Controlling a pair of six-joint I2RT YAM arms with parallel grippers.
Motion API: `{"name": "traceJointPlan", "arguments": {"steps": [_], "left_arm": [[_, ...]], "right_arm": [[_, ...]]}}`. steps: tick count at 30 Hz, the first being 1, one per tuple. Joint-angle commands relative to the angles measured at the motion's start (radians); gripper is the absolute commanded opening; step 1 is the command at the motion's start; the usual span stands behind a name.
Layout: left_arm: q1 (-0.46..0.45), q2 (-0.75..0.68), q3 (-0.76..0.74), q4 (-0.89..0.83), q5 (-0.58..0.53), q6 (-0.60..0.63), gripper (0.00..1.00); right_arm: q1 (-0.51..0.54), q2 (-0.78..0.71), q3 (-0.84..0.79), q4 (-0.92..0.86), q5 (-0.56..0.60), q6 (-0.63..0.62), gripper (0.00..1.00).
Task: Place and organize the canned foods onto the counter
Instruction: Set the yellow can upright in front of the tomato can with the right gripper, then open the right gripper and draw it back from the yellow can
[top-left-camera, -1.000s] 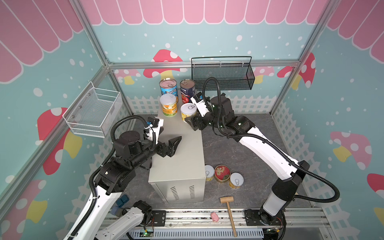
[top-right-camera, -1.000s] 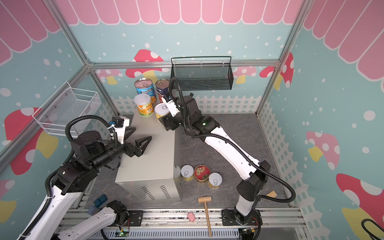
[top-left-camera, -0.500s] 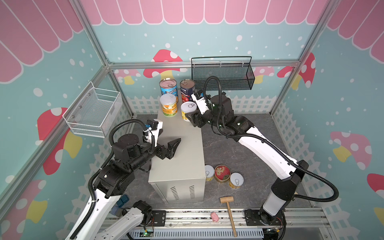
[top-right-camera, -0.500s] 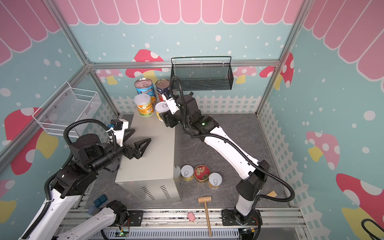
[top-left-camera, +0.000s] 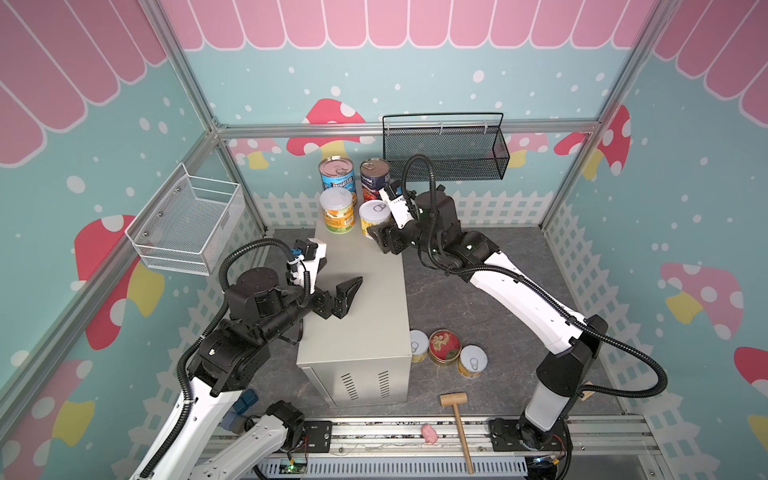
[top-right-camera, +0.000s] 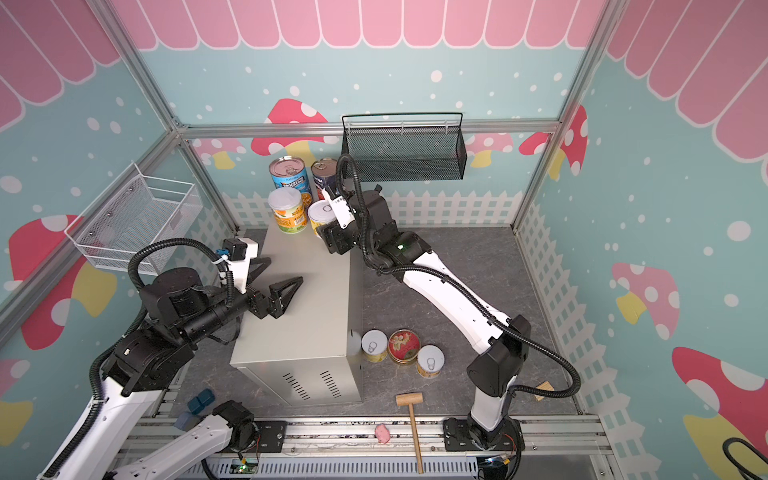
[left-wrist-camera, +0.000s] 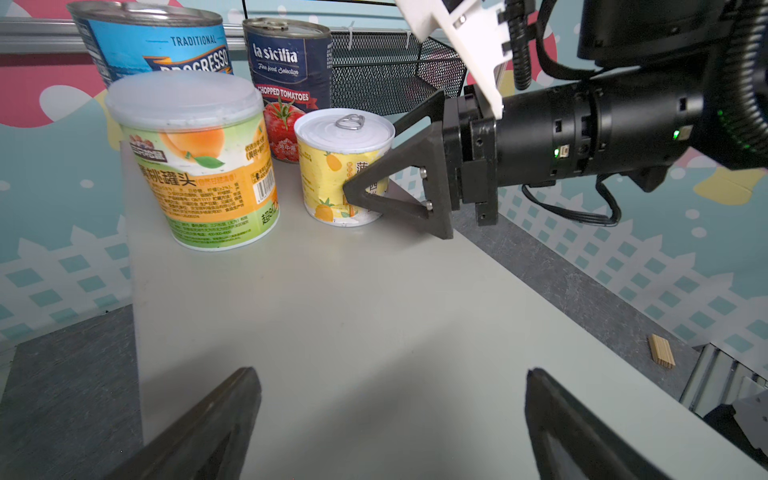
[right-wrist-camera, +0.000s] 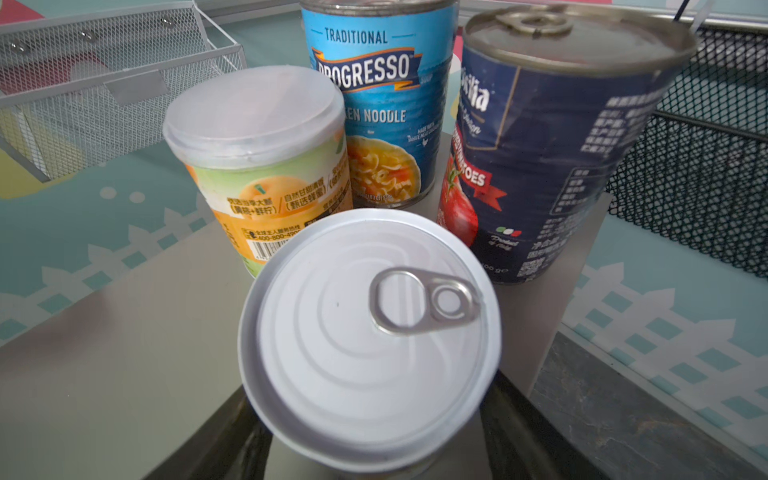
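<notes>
The counter (top-left-camera: 374, 324) is plain beige-grey. The Progresso can (top-left-camera: 337, 176) is light blue with white lettering; the tomato can (top-left-camera: 374, 176) navy with red tomatoes. The peach can (top-left-camera: 337, 210) is orange and green under a cloudy lid; the pineapple can (top-left-camera: 373, 214) yellow, white-topped. The tin (top-left-camera: 444, 346) has a red lid, gold rim. The walls (top-left-camera: 415, 62) are teal with white dots, red mushrooms, pink scallops. The floor (top-left-camera: 449, 307) is veined dark grey.

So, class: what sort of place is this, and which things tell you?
Probably a robot test cell dressed as a play pantry: mushroom-painted wall panels, white-and-black robot arms mounted on a silver rail, and food cans on a beige-grey metal cabinet.
</notes>
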Motion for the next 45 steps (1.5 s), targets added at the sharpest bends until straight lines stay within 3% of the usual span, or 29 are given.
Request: {"name": "traceJointPlan", "arguments": {"steps": [1,8,23,45], "left_arm": [[-0.007,0.0,-0.003,0.018,0.007,0.022,1.0],[-0.011,0.0,-0.002,0.019,0.001,0.028,1.0],[-0.018,-0.015,-0.006,0.018,-0.007,0.037,1.0],[-0.024,-0.018,-0.007,0.019,-0.022,0.045,1.0]], "right_arm": [[0.008,0.02,0.041,0.025,0.01,0.005,0.84],[0.008,0.049,0.064,0.044,0.026,0.027,0.85],[0.007,0.068,0.062,0.072,0.083,0.044,0.73],[0.007,0.059,0.03,0.091,0.111,0.027,0.71]]}}
